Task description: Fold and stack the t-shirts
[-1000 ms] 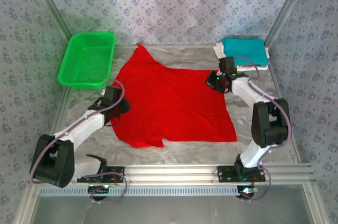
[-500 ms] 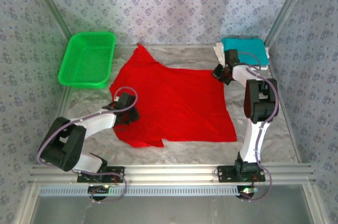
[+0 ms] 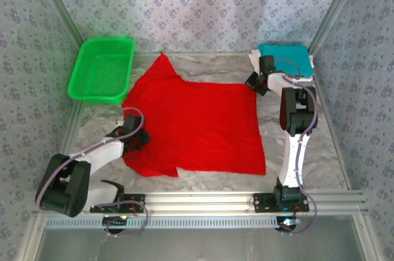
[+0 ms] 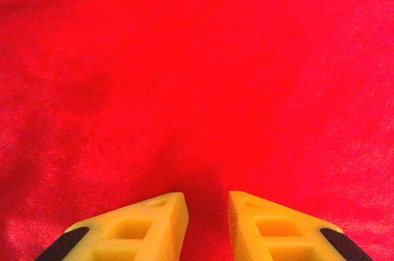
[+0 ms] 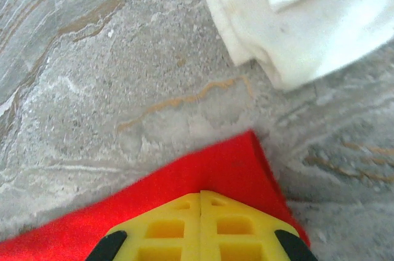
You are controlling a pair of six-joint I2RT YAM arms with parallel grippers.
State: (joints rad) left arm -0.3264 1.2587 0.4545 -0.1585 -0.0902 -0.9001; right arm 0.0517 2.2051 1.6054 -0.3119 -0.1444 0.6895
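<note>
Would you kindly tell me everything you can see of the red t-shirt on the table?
The red t-shirt is soft, plain, bright red cloth, spread nearly flat with slight wrinkles on the marbled table. One sleeve points to the far left, near the green basket; the other lies at the near left. The right gripper, jaws shut, pinches its far right corner. The left gripper is at its left edge, jaws narrowly apart; a grip is unclear.

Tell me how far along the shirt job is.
Done: the folded teal cloth t-shirt lies stacked on the folded whitish cloth t-shirt at the far right. In hand: the bright red cloth t-shirt lies spread flat; the right gripper is shut on its far right corner, the left gripper at its left edge. Left: folding and stacking it.
</note>
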